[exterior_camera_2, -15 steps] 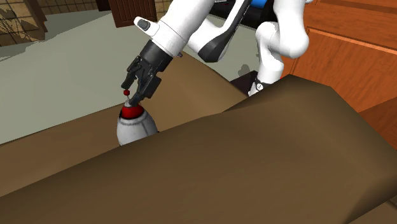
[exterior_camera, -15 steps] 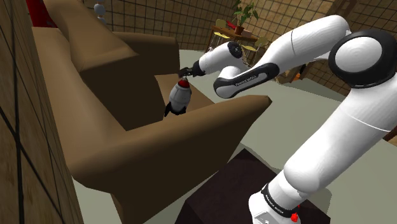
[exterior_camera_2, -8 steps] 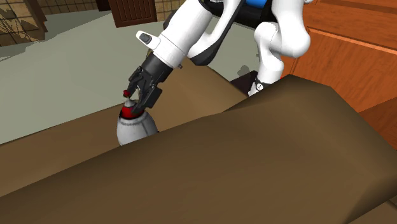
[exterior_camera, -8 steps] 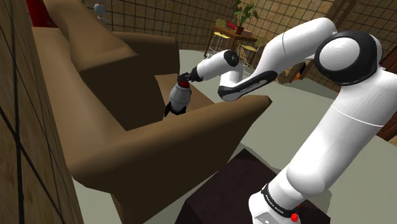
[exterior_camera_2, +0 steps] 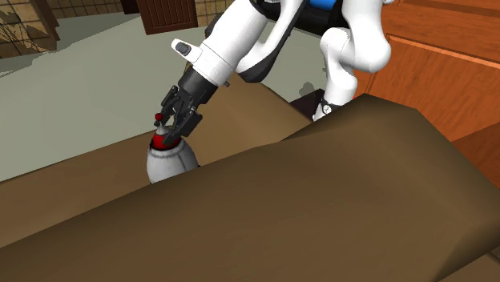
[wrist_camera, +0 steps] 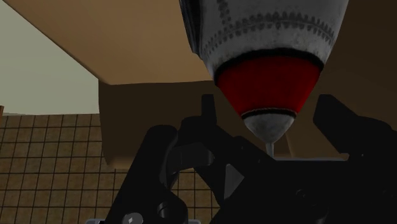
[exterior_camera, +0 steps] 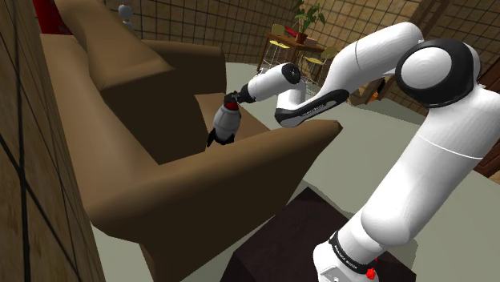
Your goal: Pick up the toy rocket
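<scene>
A grey toy rocket (exterior_camera: 224,125) (red nose) stands upright on a brown sofa (exterior_camera: 160,188). The black tool (exterior_camera_2: 168,127), spread apart, straddles its tip without touching.

Black hand (exterior_camera: 231,98) at the nose of the toy rocket (exterior_camera: 224,124)
The rocket, grey with a red nose and dark fins, stands upright on the seat of a brown sofa (exterior_camera: 160,184); the white arm (exterior_camera: 433,160) reaches to it from the dark stand (exterior_camera: 272,248).

Toy rocket (exterior_camera: 225,125) on brown sofa (exterior_camera: 128,168)
</scene>
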